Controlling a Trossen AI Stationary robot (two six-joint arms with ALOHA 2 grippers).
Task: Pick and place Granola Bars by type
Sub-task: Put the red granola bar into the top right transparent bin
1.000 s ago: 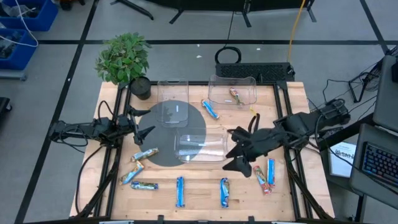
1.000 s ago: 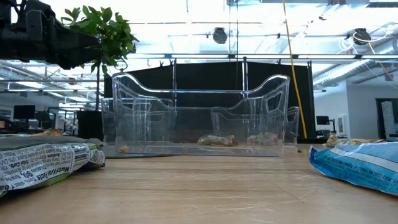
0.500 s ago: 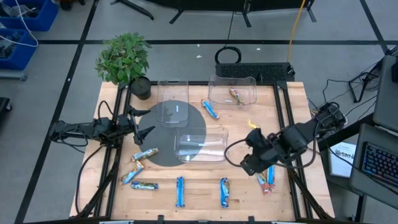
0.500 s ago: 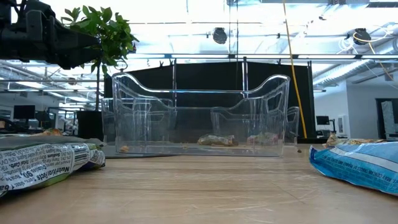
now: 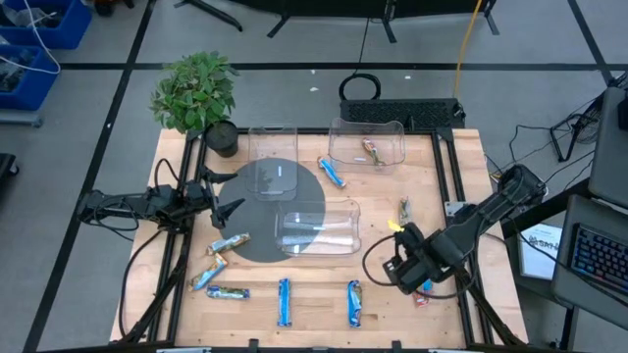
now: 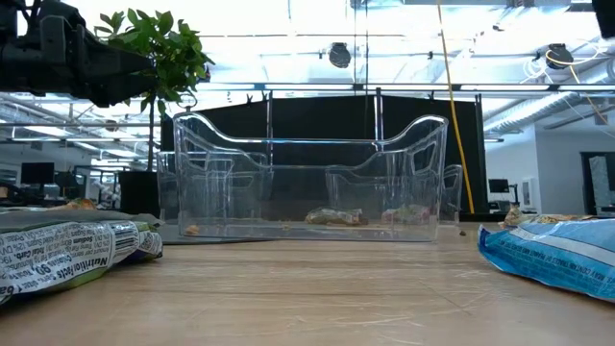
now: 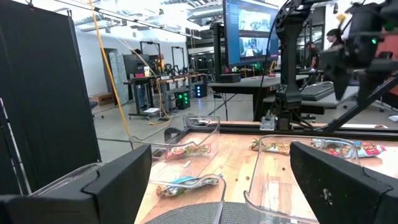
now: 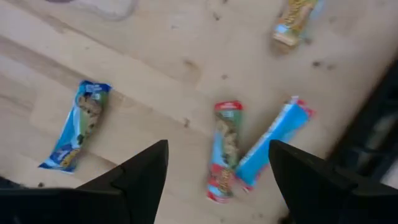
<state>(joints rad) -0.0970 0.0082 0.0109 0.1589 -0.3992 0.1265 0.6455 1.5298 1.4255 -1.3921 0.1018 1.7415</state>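
High view: sorting has barely begun. One reddish multicolour wrapped bar [image 5: 371,151] lies in the far clear plastic bin [image 5: 367,143]; the others are loose on the wooden table [image 5: 314,304] (about ten visible). The right claw [image 5: 407,269] hovers over two bars; the left claw [image 5: 224,192] waits, open and empty, far across the table.

Low view: the near clear bin [image 6: 307,178] holds no bars.

Right wrist view: the fingers [image 8: 134,180] are spread, holding nothing. Directly ahead lie a red-green wrapped bar [image 8: 224,149] touching a bright blue bar [image 8: 273,143], both flat and crinkled.
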